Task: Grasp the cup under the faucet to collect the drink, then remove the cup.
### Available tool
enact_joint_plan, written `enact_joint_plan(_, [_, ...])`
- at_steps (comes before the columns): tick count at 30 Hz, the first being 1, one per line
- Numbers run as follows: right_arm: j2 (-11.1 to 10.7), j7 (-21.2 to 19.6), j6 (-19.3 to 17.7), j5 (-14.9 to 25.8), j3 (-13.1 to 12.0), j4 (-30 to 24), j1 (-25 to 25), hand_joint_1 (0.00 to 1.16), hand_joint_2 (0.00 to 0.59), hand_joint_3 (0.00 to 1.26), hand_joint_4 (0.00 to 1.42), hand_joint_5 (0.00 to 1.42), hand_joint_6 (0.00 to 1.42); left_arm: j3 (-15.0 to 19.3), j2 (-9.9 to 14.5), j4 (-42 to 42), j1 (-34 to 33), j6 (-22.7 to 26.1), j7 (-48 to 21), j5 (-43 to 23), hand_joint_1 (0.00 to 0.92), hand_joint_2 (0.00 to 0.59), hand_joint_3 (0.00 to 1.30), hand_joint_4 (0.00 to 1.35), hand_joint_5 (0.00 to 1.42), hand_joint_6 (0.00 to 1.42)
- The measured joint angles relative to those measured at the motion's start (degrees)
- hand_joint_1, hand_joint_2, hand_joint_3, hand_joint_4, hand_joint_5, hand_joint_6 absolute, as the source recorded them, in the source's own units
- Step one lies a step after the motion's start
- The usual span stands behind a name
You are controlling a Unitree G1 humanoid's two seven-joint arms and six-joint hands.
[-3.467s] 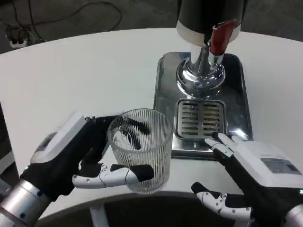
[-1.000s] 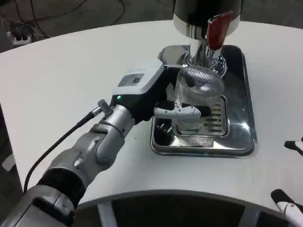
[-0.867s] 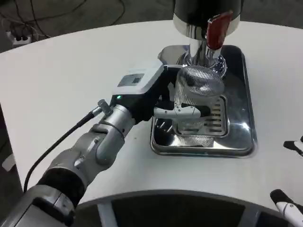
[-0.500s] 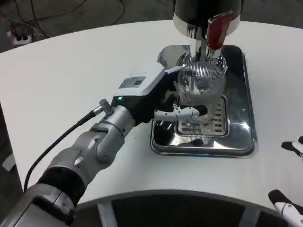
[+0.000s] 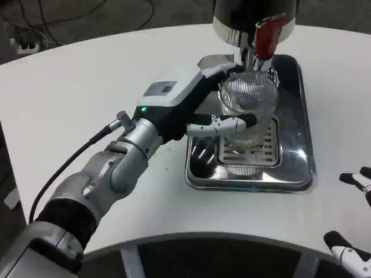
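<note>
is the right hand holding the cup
No, the left hand is open around the ribbed cup; the right hand sits apart at the table's near edge.

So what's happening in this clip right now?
The robot's left hand is open around a ribbed clear glass cup, which stands on the drip grate of a shiny metal tray, right under the dispenser's faucet with its red lever. No liquid is visible in the cup. The right hand waits at the table's near edge, fingers spread, holding nothing.
</note>
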Motion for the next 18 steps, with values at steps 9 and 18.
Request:
enact_joint_plan(9, [-0.03,-0.01,0.63,-0.92,1.91,0.00,-0.10,0.41,0.390,0.11,0.00,0.00,0.00,1.14,2.17,-3.87,1.99,-1.98,-1.52,-1.56,0.227,0.145,0.23,0.24,0.34,0.27])
enact_joint_plan(18, [0.03,-0.06,1.55,-2.21,3.66,0.00,-0.68,0.41,0.390,0.12,0.00,0.00,0.00,5.04,5.39,-13.20,8.09,-4.00,-4.04,-4.53,0.220,0.143,0.23,0.24,0.35,0.27])
